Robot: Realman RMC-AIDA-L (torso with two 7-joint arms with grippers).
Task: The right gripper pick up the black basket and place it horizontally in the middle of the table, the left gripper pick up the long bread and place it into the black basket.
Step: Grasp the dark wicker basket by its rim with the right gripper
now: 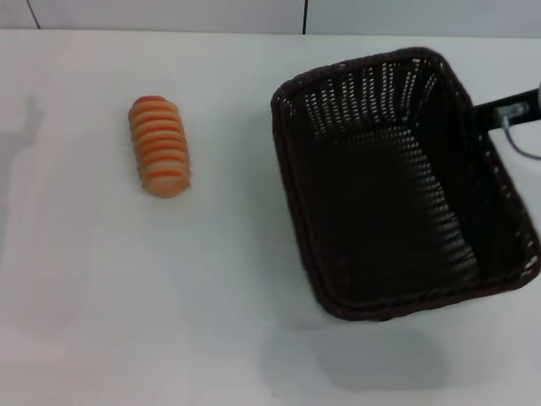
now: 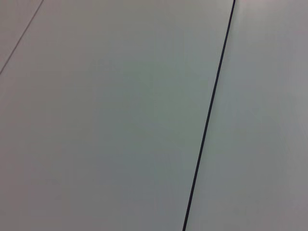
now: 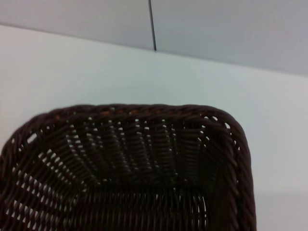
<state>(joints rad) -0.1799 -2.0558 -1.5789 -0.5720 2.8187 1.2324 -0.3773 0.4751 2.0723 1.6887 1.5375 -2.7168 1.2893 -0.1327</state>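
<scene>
The black basket [image 1: 365, 91] hangs at the right of the head view, raised off the white table [image 1: 169, 296] and casting a shadow below its near end. It is empty and lies lengthwise away from me. My right gripper [image 1: 505, 106] reaches in from the right edge at the basket's far right rim and holds it. The right wrist view looks down into the basket [image 3: 144, 111] from close up. The long bread [image 1: 159, 145], striped orange and tan, lies on the table at the left, apart from the basket. My left gripper is out of view.
The left wrist view shows only pale wall panels with a dark seam [image 2: 207, 125]. The table's far edge meets the wall [image 1: 169, 15] at the top of the head view.
</scene>
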